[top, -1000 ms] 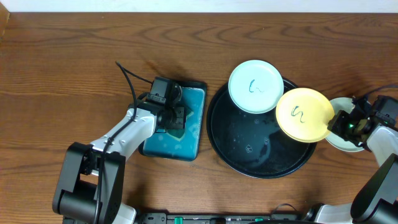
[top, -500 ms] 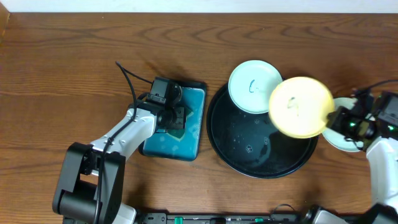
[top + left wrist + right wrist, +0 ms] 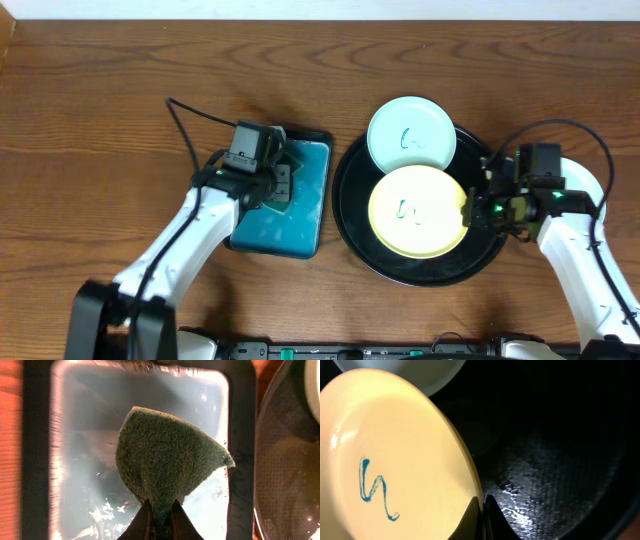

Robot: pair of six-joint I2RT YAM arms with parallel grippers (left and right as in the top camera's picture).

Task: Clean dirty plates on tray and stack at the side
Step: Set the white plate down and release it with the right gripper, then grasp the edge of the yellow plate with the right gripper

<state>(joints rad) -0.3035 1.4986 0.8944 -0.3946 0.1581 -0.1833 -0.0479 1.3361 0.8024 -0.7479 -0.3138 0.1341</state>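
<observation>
The yellow plate (image 3: 418,212) with a blue squiggle lies over the middle of the black tray (image 3: 360,230). My right gripper (image 3: 478,208) is shut on its right rim. In the right wrist view the fingers (image 3: 482,510) pinch the yellow plate's (image 3: 395,460) edge above the wet tray (image 3: 555,460). A pale mint plate (image 3: 411,138) with a squiggle rests on the tray's far rim. A white curve (image 3: 585,178) beside my right arm may be the third plate. My left gripper (image 3: 276,185) is shut on a green sponge (image 3: 167,460) above the teal tray.
A rectangular teal tray (image 3: 300,225) with a film of water (image 3: 80,435) sits left of the black tray. A black cable (image 3: 185,125) loops over the table behind my left arm. Bare wood tabletop (image 3: 100,100) lies at the far left and back.
My right gripper has carried the yellow plate left from the tray's right edge to over its middle. My left arm has shifted slightly, still holding the sponge.
</observation>
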